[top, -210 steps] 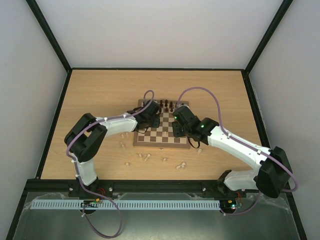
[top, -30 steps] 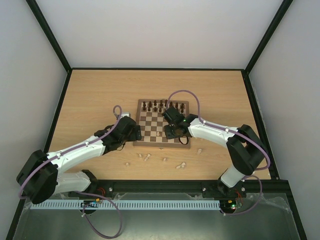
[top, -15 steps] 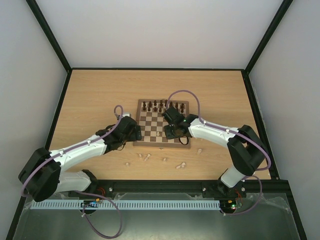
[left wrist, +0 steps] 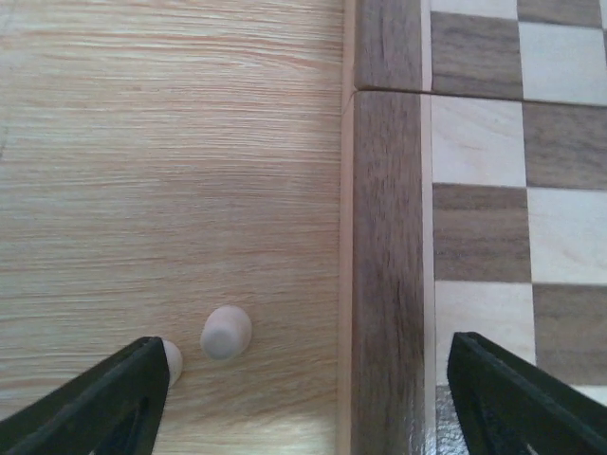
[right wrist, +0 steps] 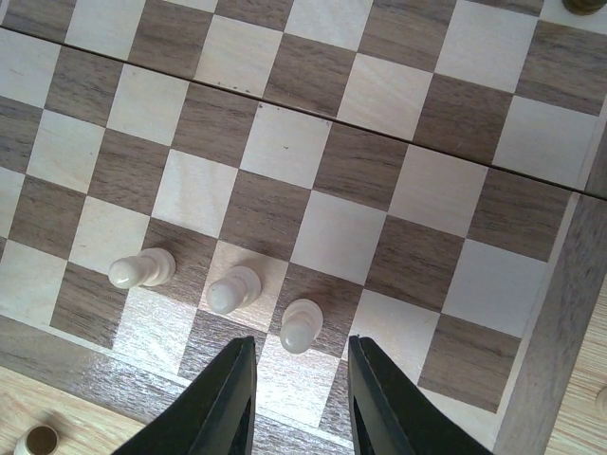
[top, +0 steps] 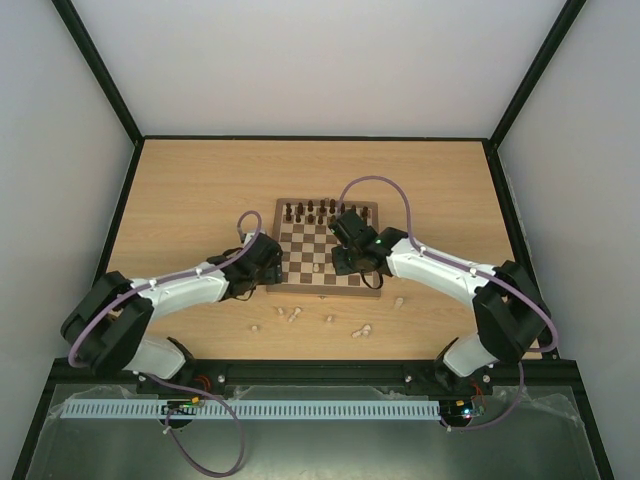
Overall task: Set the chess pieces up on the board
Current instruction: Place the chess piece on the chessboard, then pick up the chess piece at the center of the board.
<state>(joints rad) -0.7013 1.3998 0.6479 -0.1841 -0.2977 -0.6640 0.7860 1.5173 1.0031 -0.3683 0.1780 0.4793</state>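
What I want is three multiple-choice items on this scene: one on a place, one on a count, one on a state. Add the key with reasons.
1. The pale piece ahead of the left gripper lies: A on a dark square; B on the table beside the board; C on the board's rim.
2. Standing pieces on the board, right wrist view: A one; B six; C three.
3. The left gripper is: A open, empty; B shut on a piece; C shut on the board's edge.
B: it lies on tabletop wood, off the board. C: three stand in a row. A: its fingers are wide apart, gripping nothing.
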